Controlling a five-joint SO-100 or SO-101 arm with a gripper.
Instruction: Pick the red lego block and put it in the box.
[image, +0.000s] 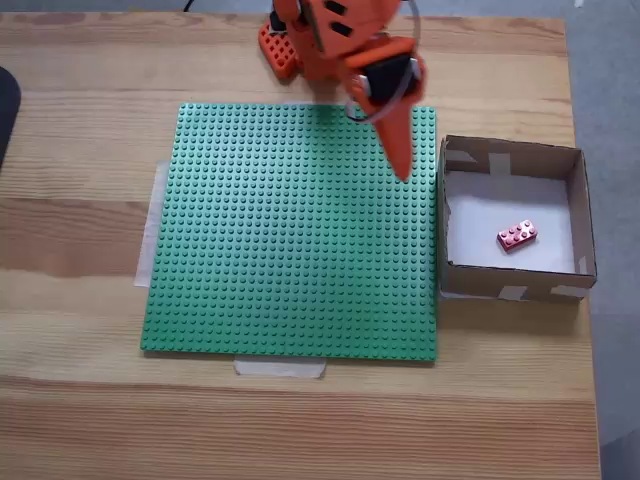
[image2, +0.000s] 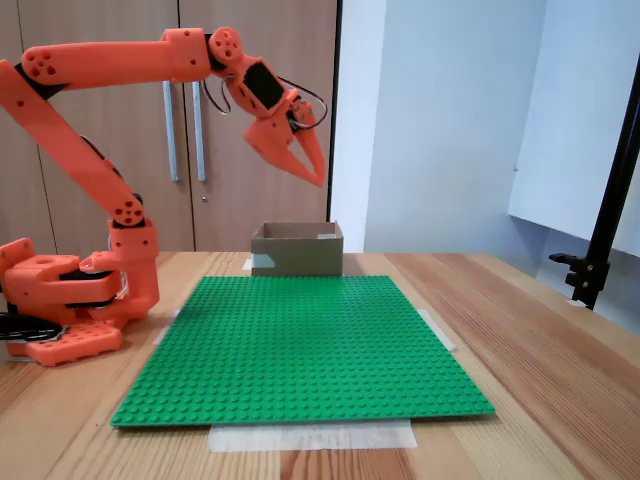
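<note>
Red lego block (image: 517, 235) lies inside the box (image: 580, 205), long axis toward 2 o'clock. Gripper (image: 402, 170), at the block's 10 o'clock, is empty, jaws near-closed.

Green baseplate (image: 290, 235) taped flat on wooden table (image: 80, 400).

Baseplate (image: 290, 230) lay flat on the table (image: 80, 400), taped at its edges. In a fixed view from above, the box (image: 580, 215) stood on the table just beside the baseplate's right edge; the lego block (image: 517, 235) lay inside it, on the floor. Arm base (image2: 70, 300) sat left of the baseplate in a fixed side view; the gripper (image2: 310, 165) hung above, near the box (image2: 297, 250).
</note>
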